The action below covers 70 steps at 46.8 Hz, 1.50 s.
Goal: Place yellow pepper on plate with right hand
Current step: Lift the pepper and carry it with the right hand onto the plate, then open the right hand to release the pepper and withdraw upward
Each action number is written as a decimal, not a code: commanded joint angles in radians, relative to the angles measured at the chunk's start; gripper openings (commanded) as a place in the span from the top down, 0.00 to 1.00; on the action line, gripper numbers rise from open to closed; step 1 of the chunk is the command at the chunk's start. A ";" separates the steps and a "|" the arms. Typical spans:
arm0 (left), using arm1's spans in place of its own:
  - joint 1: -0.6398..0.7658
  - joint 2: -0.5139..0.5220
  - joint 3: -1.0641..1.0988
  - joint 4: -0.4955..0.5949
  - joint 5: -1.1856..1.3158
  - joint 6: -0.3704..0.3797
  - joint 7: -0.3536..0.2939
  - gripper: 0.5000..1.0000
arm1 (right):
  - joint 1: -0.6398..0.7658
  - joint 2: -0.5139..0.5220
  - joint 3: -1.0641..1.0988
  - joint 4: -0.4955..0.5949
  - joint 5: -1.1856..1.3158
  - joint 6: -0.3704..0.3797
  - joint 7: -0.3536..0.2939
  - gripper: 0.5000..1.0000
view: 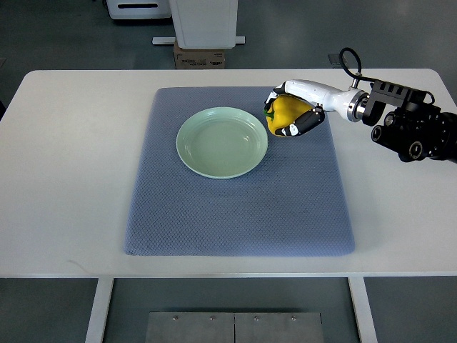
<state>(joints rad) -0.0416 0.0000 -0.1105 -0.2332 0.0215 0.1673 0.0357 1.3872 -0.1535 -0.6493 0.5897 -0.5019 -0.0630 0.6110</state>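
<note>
A yellow pepper with a green stem is held above the back right of the blue-grey mat, just right of the pale green plate. My right hand reaches in from the right edge and its white and black fingers are curled around the pepper. The pepper is next to the plate's right rim, not over the plate. The plate holds nothing. My left arm does not show.
The mat lies on a white table. A cardboard box and a white stand base sit on the floor beyond the table's far edge. My right forearm with black housing hangs over the table's right side.
</note>
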 commanded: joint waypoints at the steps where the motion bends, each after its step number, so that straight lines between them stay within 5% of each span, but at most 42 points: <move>1: 0.000 0.000 0.000 0.000 0.000 0.000 0.000 0.00 | 0.016 0.026 0.000 -0.001 0.003 0.002 0.000 1.00; 20: 0.000 0.000 0.000 0.000 0.000 0.000 0.000 0.00 | 0.056 0.152 -0.001 -0.005 0.020 0.012 0.000 1.00; 64: 0.000 0.000 0.000 0.000 0.000 0.000 0.000 0.00 | -0.077 0.153 0.002 -0.065 0.043 0.003 0.000 1.00; 67: 0.000 0.000 0.000 0.000 0.000 0.000 0.000 0.00 | -0.074 0.153 0.002 -0.064 0.052 0.002 0.000 0.47; 70: 0.000 0.000 0.000 0.000 0.000 0.000 0.000 0.00 | -0.074 0.153 0.002 -0.064 0.057 0.002 0.000 0.07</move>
<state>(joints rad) -0.0414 0.0000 -0.1105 -0.2332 0.0215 0.1672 0.0353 1.3119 0.0000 -0.6475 0.5248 -0.4488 -0.0612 0.6109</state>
